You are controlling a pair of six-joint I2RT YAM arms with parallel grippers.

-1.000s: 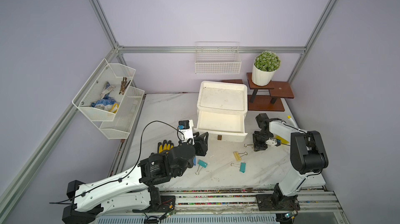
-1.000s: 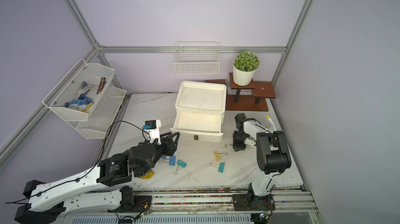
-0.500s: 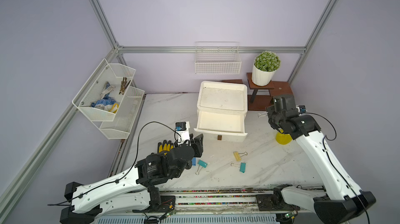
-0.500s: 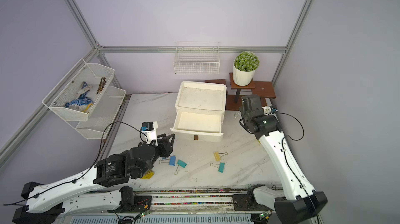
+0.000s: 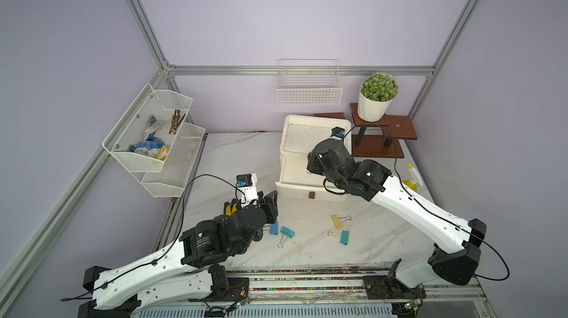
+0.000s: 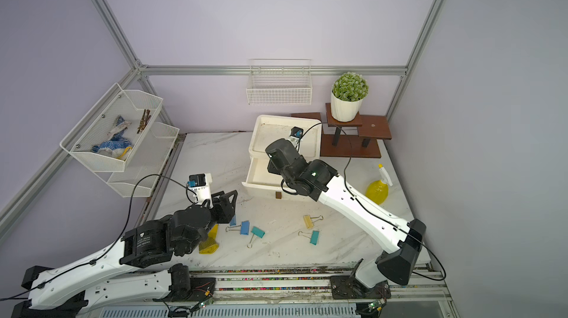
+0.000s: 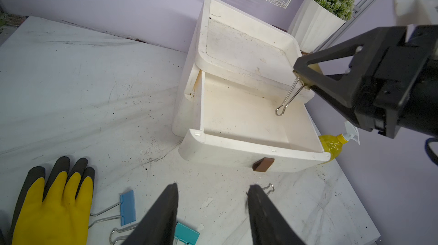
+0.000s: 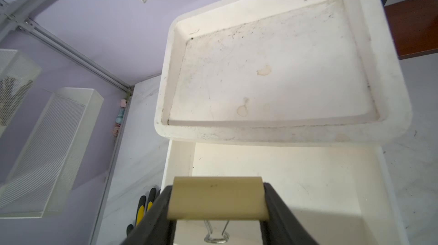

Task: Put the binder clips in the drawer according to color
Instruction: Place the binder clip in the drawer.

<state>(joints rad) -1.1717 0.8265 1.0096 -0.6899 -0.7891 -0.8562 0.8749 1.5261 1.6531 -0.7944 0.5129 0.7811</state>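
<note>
Counting 6 folded-metal binder clips (image 5: 336,221) with silver wire handles, we find 2 pale yellow, 2 teal and 2 blue. 5 lie on the white marbled table (image 6: 276,252): a blue clip (image 6: 245,227) just beside a teal clip (image 6: 257,232), the other blue clip (image 6: 233,220) partly hidden by the left gripper (image 7: 213,191), and a pale yellow clip (image 6: 308,221) near the other teal clip (image 6: 314,237). Our right gripper (image 7: 302,79) is clamped on the held pale yellow clip (image 8: 216,198) above the open white plastic drawer (image 7: 237,146), wire handles hanging down. Our left gripper's jaws stand apart, empty. White print on the arms' black housings (image 6: 147,239) is too small to read. Around we see 1 yellow rubber glove with black fingertips (image 7: 54,198), 1 yellow spray bottle (image 6: 378,192), 1 green potted plant (image 6: 349,87), 1 white wire basket (image 6: 279,92) and 2 white mesh shelves (image 6: 92,153).
</note>
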